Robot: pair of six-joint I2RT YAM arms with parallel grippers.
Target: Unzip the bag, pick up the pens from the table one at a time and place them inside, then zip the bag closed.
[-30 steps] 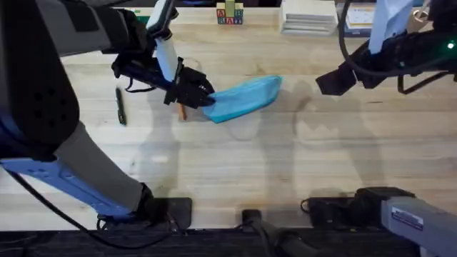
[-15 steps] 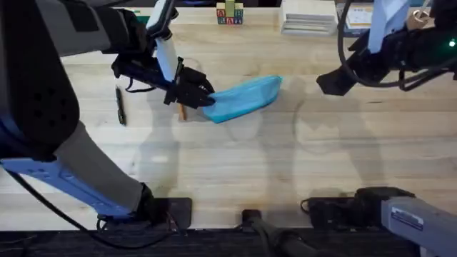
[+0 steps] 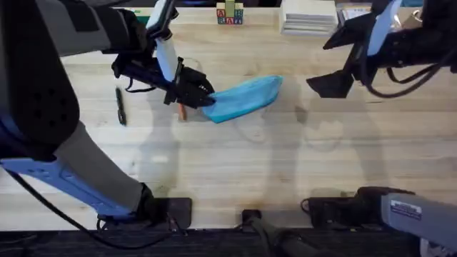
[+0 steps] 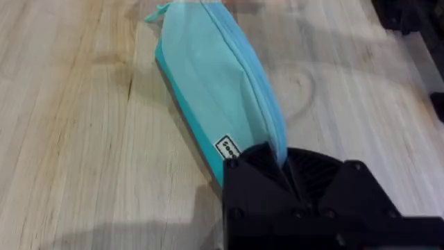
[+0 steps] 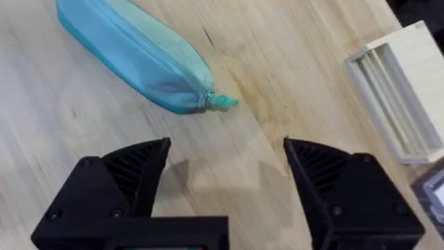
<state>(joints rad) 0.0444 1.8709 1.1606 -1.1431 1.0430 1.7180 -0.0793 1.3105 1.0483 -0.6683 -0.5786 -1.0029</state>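
The light blue bag (image 3: 246, 98) lies slanted on the table (image 3: 235, 164), its zipper closed. My left gripper (image 3: 198, 93) is shut on the bag's left end; in the left wrist view the bag (image 4: 215, 90) runs away from the closed fingers (image 4: 277, 167). An orange pen (image 3: 181, 112) pokes out from under that gripper. A black pen (image 3: 121, 106) lies farther left. My right gripper (image 3: 330, 84) hovers open to the right of the bag. Its wrist view shows the bag (image 5: 132, 52) with the zipper pull (image 5: 223, 101) at the near end, ahead of the open gripper (image 5: 225, 180).
Small coloured letter blocks (image 3: 229, 14) and a white stacked tray (image 3: 308, 16) stand at the table's far edge. A pale slatted box (image 5: 395, 90) lies right of the bag in the right wrist view. Bare wood stretches in front of the bag.
The right arm has swung and shifted its gripper slightly left toward the bag. The left gripper, the bag and the pens have not moved.
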